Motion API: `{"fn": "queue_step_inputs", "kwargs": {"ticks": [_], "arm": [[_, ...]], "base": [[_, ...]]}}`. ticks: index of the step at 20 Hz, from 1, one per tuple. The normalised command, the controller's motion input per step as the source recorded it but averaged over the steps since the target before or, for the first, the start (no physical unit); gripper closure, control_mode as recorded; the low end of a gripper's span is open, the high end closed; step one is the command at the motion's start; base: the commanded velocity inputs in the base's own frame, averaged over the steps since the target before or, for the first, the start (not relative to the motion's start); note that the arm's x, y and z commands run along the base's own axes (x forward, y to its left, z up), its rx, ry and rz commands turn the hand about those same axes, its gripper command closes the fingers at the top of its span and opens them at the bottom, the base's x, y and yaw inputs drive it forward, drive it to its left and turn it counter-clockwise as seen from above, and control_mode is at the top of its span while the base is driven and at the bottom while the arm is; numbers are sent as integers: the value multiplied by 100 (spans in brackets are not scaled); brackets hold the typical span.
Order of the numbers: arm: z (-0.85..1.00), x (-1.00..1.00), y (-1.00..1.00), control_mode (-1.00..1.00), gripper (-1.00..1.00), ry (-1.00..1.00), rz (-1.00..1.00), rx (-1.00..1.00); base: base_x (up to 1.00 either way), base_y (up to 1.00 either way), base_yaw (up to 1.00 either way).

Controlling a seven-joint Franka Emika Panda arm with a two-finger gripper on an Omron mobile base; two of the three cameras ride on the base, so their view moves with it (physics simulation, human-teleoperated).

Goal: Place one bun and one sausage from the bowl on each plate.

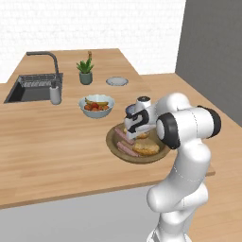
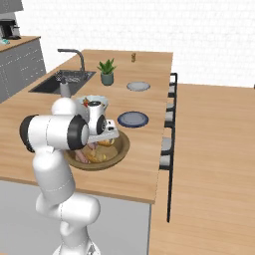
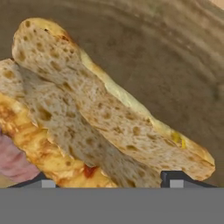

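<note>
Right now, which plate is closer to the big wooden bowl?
The dark blue-rimmed plate, sitting just beyond the wooden bowl. The pale grey plate lies farther back, near the potted plant.

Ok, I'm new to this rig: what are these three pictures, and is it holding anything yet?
It is a white robot arm on a driving base. Two pictures look over its shoulders at a wooden counter; the third looks along the tool itself. The tool is down in the wooden bowl, its fingertips either side of a bun, not visibly clamped on it. A sausage lies there too. The blue-rimmed plate and the pale plate sit beyond, beside a fruit bowl, plant and sink.
</note>
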Motion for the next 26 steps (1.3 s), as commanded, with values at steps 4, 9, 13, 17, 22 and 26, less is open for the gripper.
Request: {"fn": "queue_step_inputs", "kwargs": {"ticks": [4, 9, 13, 17, 22, 26], "arm": [[56, -50, -1, -100, 100, -20, -10, 0], [80, -77, -4, -100, 100, -7, -30, 4], [56, -92, -5, -100, 100, -1, -37, 10], [54, -93, 2, -100, 100, 0, -38, 14], [71, -53, -13, -100, 100, 1, -14, 9], [83, -33, 1, -100, 100, 0, 5, 0]], "base": [[0, 0, 0], [0, 0, 0], [0, 0, 0], [0, 0, 0], [0, 0, 0], [0, 0, 0]]}}
